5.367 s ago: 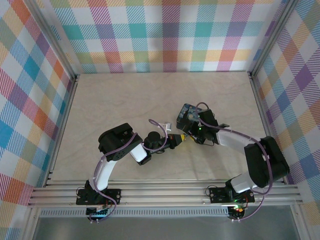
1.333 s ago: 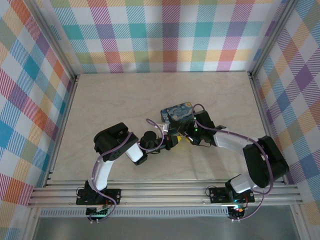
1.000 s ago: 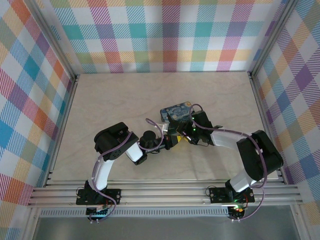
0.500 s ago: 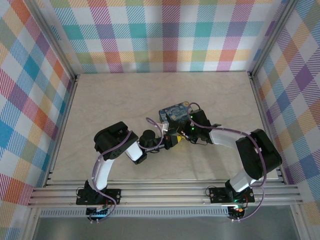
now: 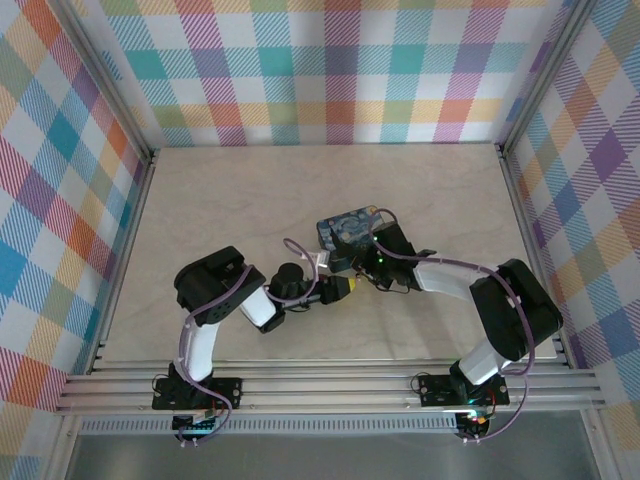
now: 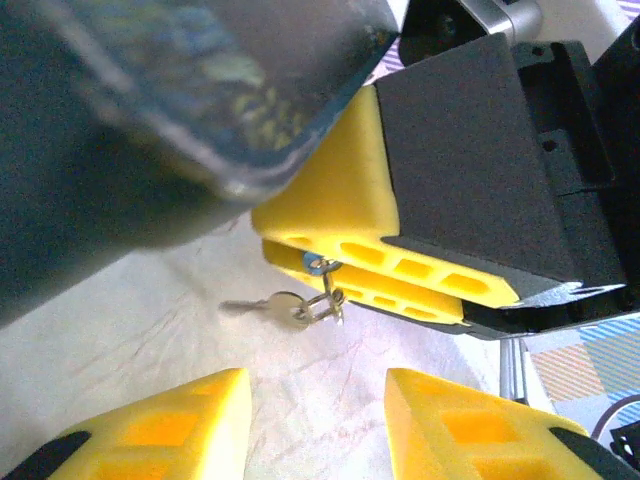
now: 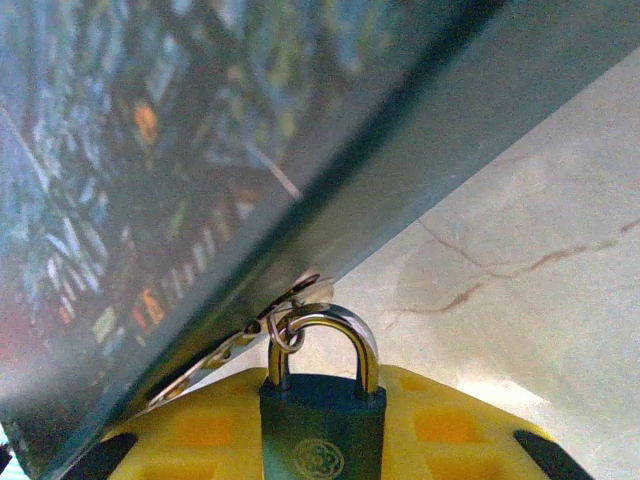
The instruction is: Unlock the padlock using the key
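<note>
My left arm has pulled back toward its base since half a second ago, and the left gripper (image 6: 315, 388) has let go: its yellow fingers now stand apart with only bare table (image 5: 220, 200) between them. The right arm has hardly shifted.

The right gripper (image 7: 322, 388) is clamped on the padlock (image 7: 322, 432), a small dark body with a silver shackle (image 7: 352, 330) standing up from between the yellow pads. From my left wrist camera I get just a sliver of blue pinched between those two pads; the rest of the lock is hidden there. A key ring (image 7: 284, 335) hangs through the shackle. The key (image 6: 262, 304) dangles on it just beside the right fingers, ahead of my open left jaws, and I cannot tell whether it touches the table. It is not in the lock.

The starry-night box (image 5: 345, 228) sits just beyond both grippers, its near edge covered by the right wrist from above. Up close it is a blurred mass looming over the padlock. I cannot tell whether it lies flat or leans, nor what it holds.
</note>
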